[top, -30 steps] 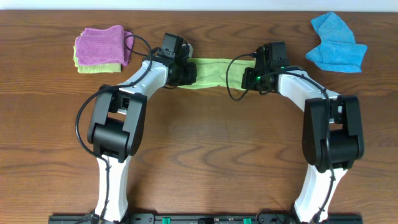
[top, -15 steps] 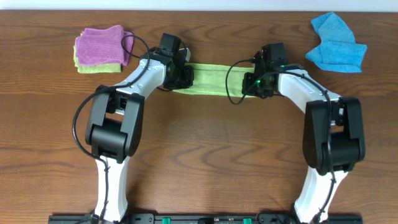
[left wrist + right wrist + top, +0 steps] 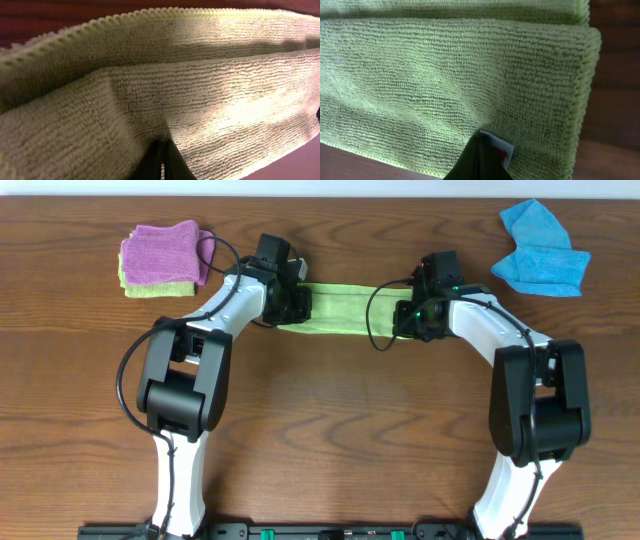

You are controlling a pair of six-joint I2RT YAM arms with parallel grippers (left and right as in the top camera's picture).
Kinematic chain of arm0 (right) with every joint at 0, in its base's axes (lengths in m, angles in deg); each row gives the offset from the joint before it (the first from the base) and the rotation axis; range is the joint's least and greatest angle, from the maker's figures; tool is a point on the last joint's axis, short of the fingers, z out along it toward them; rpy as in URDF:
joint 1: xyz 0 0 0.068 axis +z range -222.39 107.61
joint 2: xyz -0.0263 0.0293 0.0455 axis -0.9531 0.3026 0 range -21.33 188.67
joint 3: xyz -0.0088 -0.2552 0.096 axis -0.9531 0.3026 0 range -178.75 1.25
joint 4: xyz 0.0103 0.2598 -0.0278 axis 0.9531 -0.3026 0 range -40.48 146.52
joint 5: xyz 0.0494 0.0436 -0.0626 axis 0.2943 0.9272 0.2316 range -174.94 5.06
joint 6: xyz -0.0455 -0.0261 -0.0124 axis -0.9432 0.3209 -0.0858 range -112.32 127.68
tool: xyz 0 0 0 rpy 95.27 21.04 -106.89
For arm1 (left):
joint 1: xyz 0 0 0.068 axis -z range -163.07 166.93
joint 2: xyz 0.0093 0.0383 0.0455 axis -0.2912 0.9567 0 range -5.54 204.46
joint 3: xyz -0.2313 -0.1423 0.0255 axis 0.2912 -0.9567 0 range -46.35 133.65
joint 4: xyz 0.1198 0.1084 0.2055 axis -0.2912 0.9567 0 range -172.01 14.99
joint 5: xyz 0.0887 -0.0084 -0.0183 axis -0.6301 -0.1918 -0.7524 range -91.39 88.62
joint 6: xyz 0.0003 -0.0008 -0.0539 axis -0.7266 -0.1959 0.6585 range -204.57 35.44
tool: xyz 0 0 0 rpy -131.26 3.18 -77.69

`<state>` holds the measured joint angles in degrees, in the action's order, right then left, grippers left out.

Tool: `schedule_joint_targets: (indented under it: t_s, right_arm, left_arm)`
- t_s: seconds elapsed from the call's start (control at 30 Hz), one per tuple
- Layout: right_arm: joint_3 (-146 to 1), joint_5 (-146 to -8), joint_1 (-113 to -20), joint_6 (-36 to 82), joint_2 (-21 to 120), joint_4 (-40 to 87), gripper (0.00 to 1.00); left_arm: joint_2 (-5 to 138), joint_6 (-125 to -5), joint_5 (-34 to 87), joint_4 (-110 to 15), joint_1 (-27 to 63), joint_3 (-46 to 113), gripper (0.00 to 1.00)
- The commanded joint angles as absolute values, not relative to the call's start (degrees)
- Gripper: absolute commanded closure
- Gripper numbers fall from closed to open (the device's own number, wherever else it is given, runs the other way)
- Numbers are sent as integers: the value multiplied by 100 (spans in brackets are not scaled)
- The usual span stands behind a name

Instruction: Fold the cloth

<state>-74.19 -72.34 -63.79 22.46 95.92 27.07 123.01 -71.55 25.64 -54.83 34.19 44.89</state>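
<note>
1. Table (image 3: 330,440) – wood top, carrying all items below.
2. L arm (image 3: 190,380) & R arm (image 3: 535,390) – both reaching to far-centre, wrists facing each other.
3. Cloth (image 3: 345,308) – lime-green microfibre, lying at far-centre as a long narrow folded strip and spanning the gap btwn the two grippers. Stacked layers are showing in both wrist views. Vs a sec ago the strip is reading longer & flatter, and its left end is sitting further left. It is being drawn out lengthwise, w/ slack gone. Judgement: first fold looking done and getting squared up; a cross-fold prob. still outstanding.
4. Blue cloth (image 3: 540,255) – lying crumpled at far right, well apart, not in play.
5. Purple cloth (image 3: 160,250) – sitting folded at far left on top of a yellow-green cloth (image 3: 150,288); not in play.
6. L gripper (image 3: 295,305) – fingers closed, pinching the cloth's left end.
7. R gripper (image 3: 405,315) – fingers closed, pinching the right end.
8. White tag (image 3: 502,147) – peeking out just beside the R fingertip, at the strip's near right corner.
</note>
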Motion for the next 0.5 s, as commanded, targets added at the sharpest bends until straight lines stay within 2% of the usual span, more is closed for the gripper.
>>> schedule_joint_targets:
  t_s: [0.0,0.47]
  right_arm:
    - [-7290,-7592,-6379,2178,9537,2888,98]
    - [-7421,-7420,-6381,2229,9314,3059,98]
  left_arm:
    - [12367,-7277,2413,-5702,3447,4345,94]
    - [11951,-7282,2372,-5957,3447,4393,94]
